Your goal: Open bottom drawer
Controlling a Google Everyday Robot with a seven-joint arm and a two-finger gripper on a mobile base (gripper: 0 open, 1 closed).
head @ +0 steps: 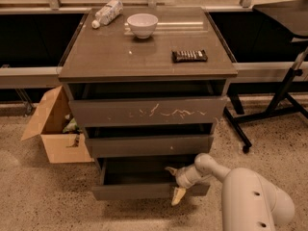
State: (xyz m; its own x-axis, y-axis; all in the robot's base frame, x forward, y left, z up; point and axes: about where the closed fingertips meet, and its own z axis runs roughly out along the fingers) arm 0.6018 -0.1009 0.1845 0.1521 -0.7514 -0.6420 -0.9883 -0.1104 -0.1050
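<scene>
**A:** Where is the end effector (pixel 174 183)?

**B:** Low, at the right part of the plain dark grey-brown bottom drawer (pixel 139 191); its pale fingers (pixel 178 195) stand apart, one tip inside the cavity, the other hanging before the front panel; the bulky white arm (pixel 250 198) reaches in from the lower right.

**A:** And that drawer?

**B:** Lowest in the cabinet, pulled part-way out, its dark inside showing; above it sits the mid-sized grey-brown drawer front (pixel 149 146), then the largest front with white scratch marks (pixel 144 112).

**A:** The worktop (pixel 106 57)?

**B:** It carries a round white bowl (pixel 142 25), a clear plastic bottle (pixel 107 13) on its side and a dark flat bar (pixel 189 56); an open brown cardboard box (pixel 50 134) stands on the floor at the left.
</scene>
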